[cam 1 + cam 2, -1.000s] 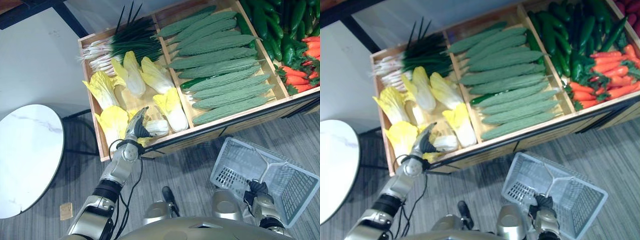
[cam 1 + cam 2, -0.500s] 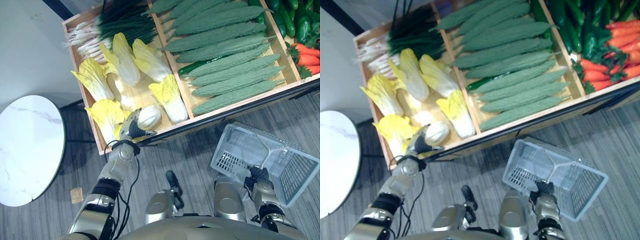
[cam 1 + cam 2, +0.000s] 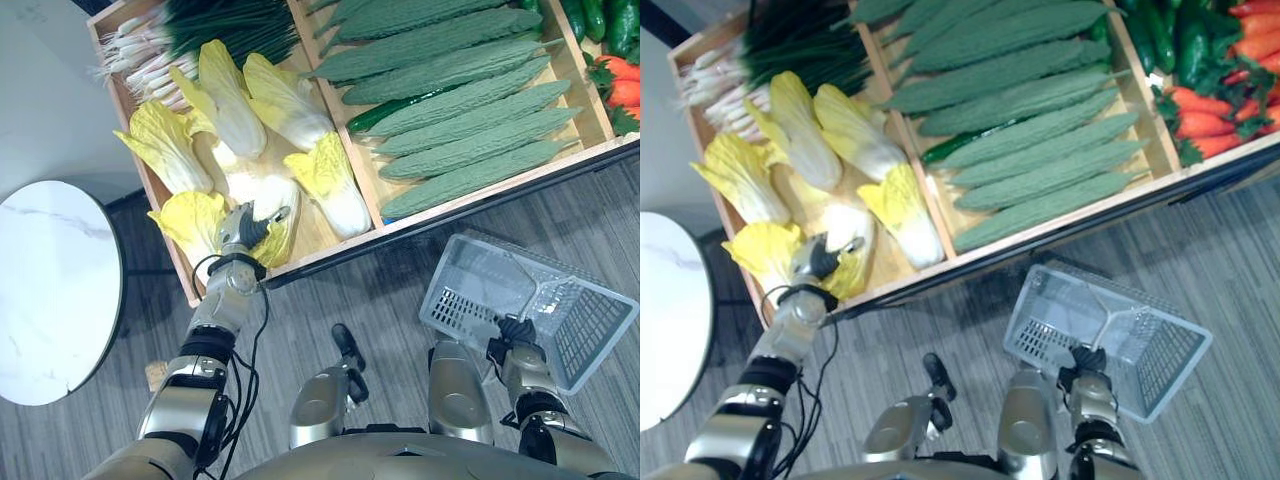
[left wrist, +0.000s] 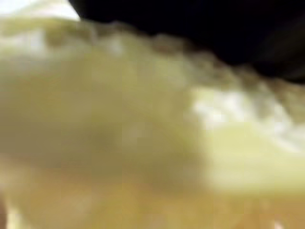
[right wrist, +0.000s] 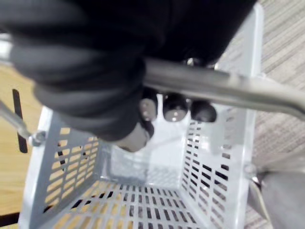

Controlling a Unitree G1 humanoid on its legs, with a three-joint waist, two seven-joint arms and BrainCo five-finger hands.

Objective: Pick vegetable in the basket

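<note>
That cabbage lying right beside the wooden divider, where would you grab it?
Take the cabbage by its white stalk end, which points at the front rim of the crate. Come from above, gripping across it: the divider hugs one side, and the leaf end looks loose.

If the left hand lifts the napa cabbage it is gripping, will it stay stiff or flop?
The napa cabbage in the left hand looks thick and white at its base, so it probably stays fairly stiff there. Its frilly yellow leaf end may bend. It is long and rounded, so it may roll if pushed.
</note>
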